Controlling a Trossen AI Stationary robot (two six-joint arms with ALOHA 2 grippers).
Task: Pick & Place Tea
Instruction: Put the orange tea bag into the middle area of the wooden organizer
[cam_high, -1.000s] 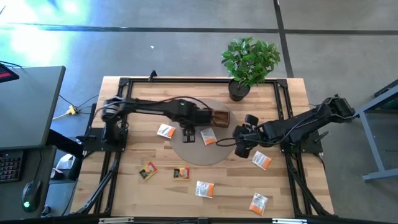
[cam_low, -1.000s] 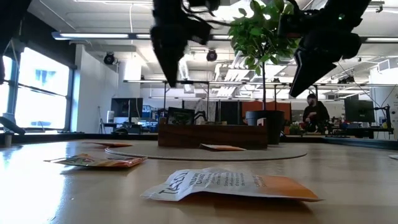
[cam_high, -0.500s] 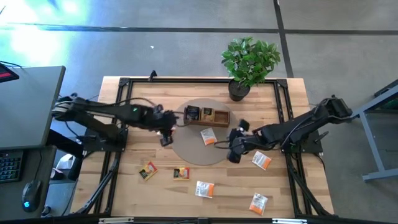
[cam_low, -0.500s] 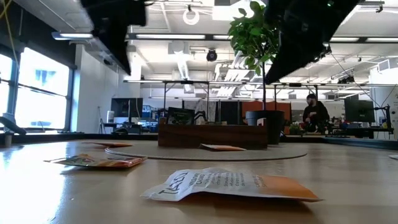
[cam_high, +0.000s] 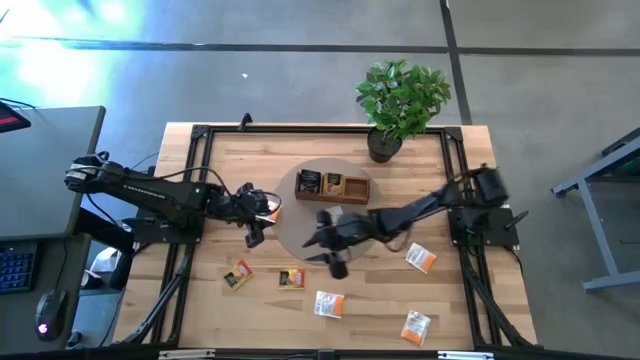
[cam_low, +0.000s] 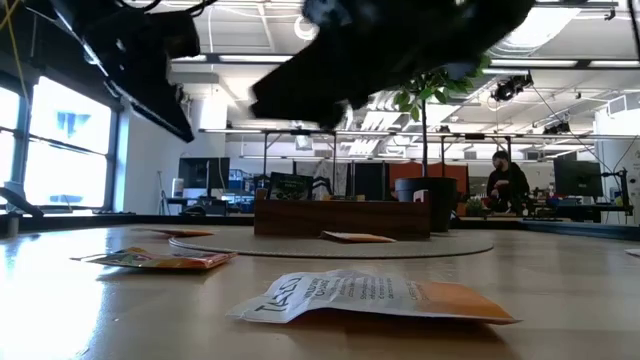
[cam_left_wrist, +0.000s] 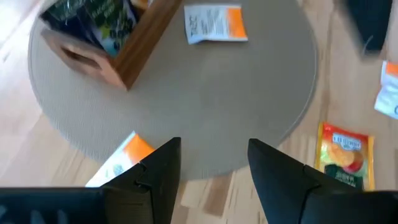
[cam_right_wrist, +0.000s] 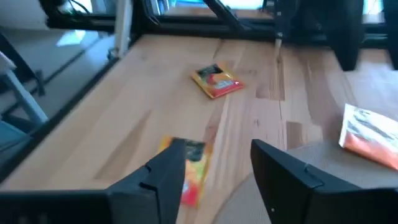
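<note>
Both grippers are open and empty. My left gripper (cam_high: 255, 218) (cam_left_wrist: 211, 180) hovers at the round grey mat's left edge, with a white-and-orange sachet (cam_left_wrist: 121, 158) lying flat beside one finger. My right gripper (cam_high: 332, 255) (cam_right_wrist: 221, 186) hangs over the mat's near edge, pointing toward the table's left. Two yellow-orange sachets (cam_right_wrist: 216, 81) (cam_right_wrist: 189, 162) lie flat on the wood ahead of it. Another white-and-orange sachet (cam_left_wrist: 214, 25) lies on the mat by the wooden tray (cam_high: 333, 187), which holds a dark sachet and a yellow-orange one. More white-and-orange sachets (cam_high: 329, 304) (cam_high: 416, 325) (cam_high: 420, 257) lie near the table's near edge.
A potted plant (cam_high: 400, 100) stands at the far edge, right of the tray. The black frame rails (cam_high: 190, 200) run along both table sides. In the low view one sachet (cam_low: 370, 295) lies close in front, and a person (cam_low: 505, 180) sits far off in the room.
My left gripper has drawn back from the tray toward the table's left, stopping at the mat's left edge. A dark sachet now shows in the tray's left compartment. My right arm has reached across the mat toward the table's left and near side, coming over the sachet on the mat.
</note>
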